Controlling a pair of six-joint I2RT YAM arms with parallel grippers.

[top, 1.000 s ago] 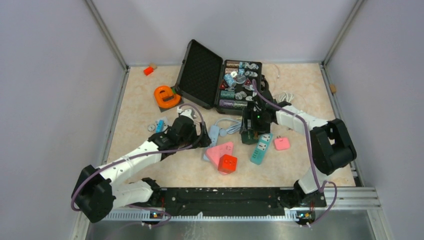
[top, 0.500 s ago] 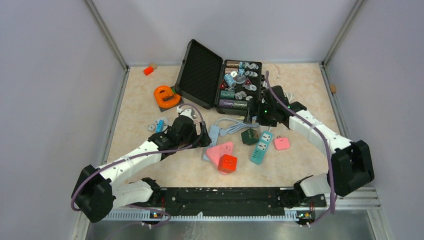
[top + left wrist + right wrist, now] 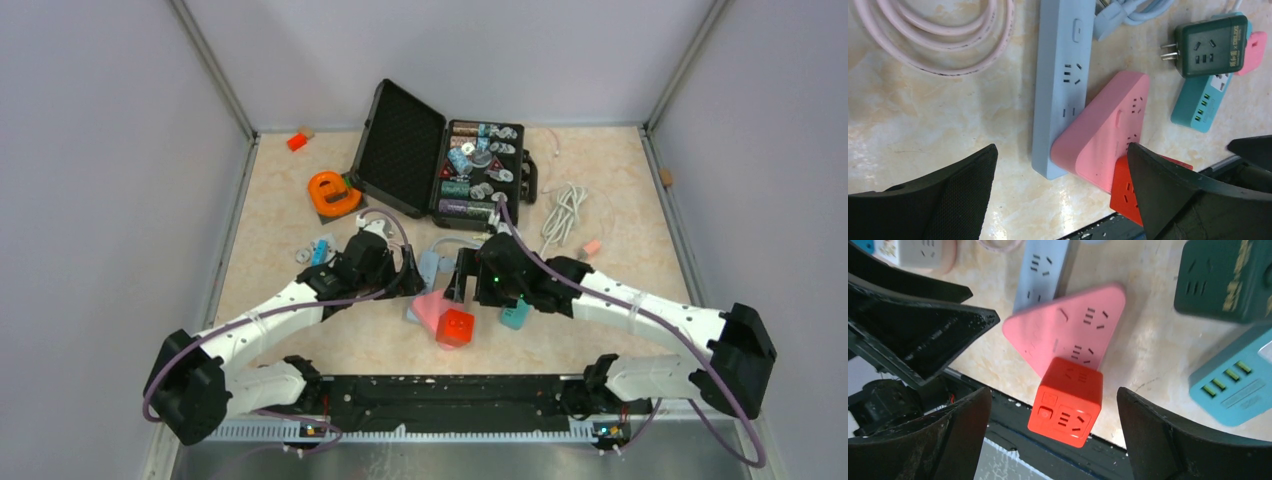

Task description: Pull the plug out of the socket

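A red cube plug (image 3: 1066, 400) sits plugged into a pink triangular socket (image 3: 1068, 332), which sits on a light blue power strip (image 3: 1040, 272). My right gripper (image 3: 1054, 390) is open and hovers over the red cube (image 3: 455, 327), with a jaw on either side and touching nothing. My left gripper (image 3: 1062, 147) is open and low over the near end of the blue strip (image 3: 1063, 75) and the pink socket (image 3: 1108, 130). It holds nothing. The red cube (image 3: 1124, 192) shows beside its right finger.
A dark green adapter (image 3: 1210, 45) lies beside a teal power strip (image 3: 1200, 97), to the right of the pink socket. An open black case (image 3: 400, 150), an orange tape roll (image 3: 333, 193) and a white cable (image 3: 563, 212) lie further back. A pink cable (image 3: 933, 35) lies left.
My right arm left the dark green adapter, swung back toward the case, then came forward and left over the red cube. My left arm has not moved.
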